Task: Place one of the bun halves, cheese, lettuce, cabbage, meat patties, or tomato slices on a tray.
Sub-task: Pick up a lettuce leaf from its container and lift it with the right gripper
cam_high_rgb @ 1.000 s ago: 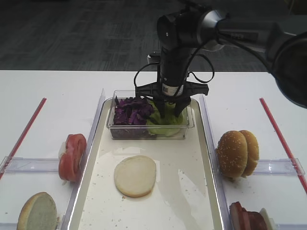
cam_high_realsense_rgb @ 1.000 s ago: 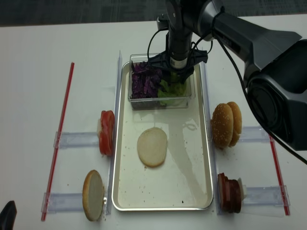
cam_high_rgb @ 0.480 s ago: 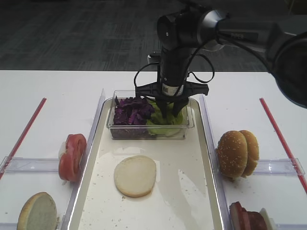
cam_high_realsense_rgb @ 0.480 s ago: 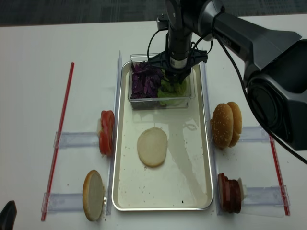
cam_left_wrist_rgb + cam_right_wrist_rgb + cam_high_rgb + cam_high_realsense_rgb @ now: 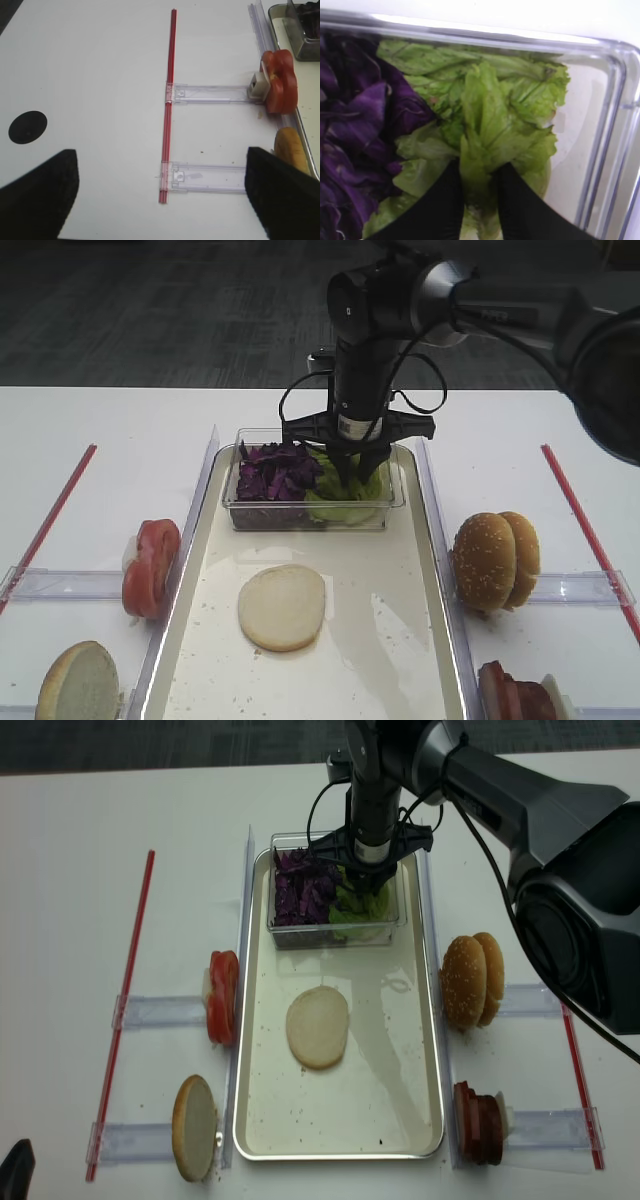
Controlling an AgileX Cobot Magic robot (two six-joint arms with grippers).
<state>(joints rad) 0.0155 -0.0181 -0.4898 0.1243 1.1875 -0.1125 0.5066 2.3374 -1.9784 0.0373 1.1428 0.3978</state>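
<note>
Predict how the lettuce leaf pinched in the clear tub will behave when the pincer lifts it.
The lettuce is thin and ruffled, so it will probably droop and weigh very little. The right pincer nips only a narrow fold, so it might tear or slip. Neighbouring leaves overlap it and may cling and rise too.

One high exterior view looks from the near end of the white table [image 5: 100,440] toward the far dark floor, angled down over the long metal-rimmed tray [image 5: 440,570]. The second high view looks almost straight down and from farther off, taking in the whole tray [image 5: 436,1050] and both red strips. Both share the clear plastic tub [image 5: 312,512] at the tray's far end. The right wrist camera sits very close above that tub [image 5: 612,125], filled by ruffled light-green lettuce [image 5: 495,115]. The left wrist camera faces down over the table's left side, sharing the red tomato slices [image 5: 280,82] with both high views [image 5: 150,565].
</note>
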